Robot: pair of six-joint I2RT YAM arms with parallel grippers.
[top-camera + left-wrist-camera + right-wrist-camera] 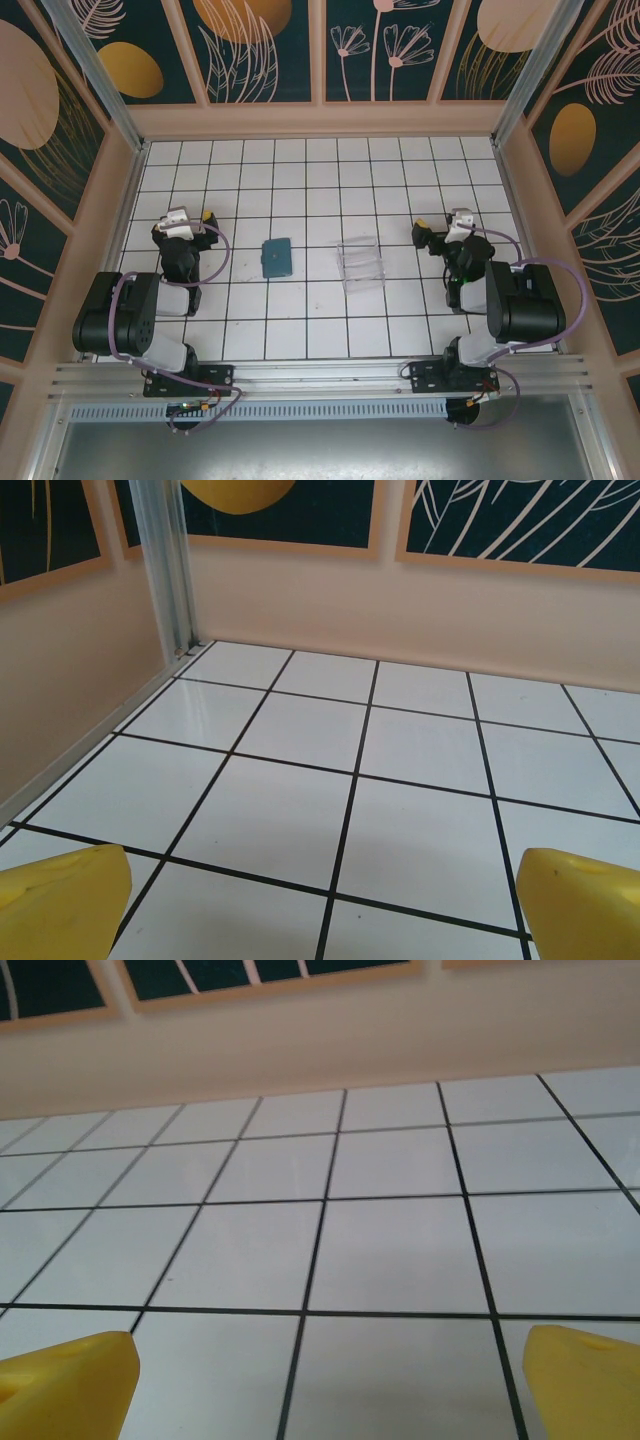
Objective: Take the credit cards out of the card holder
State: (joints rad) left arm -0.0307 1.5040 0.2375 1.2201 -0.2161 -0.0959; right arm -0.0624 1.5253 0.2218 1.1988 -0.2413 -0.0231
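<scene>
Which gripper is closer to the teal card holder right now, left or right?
Left. The left gripper sits to the left of the card holder; the right gripper is farther off on its other side, beyond the clear tray.

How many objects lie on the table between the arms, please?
2: the teal card holder left of centre, the clear plastic tray right of it. Cards may lie hidden inside the holder.
</scene>
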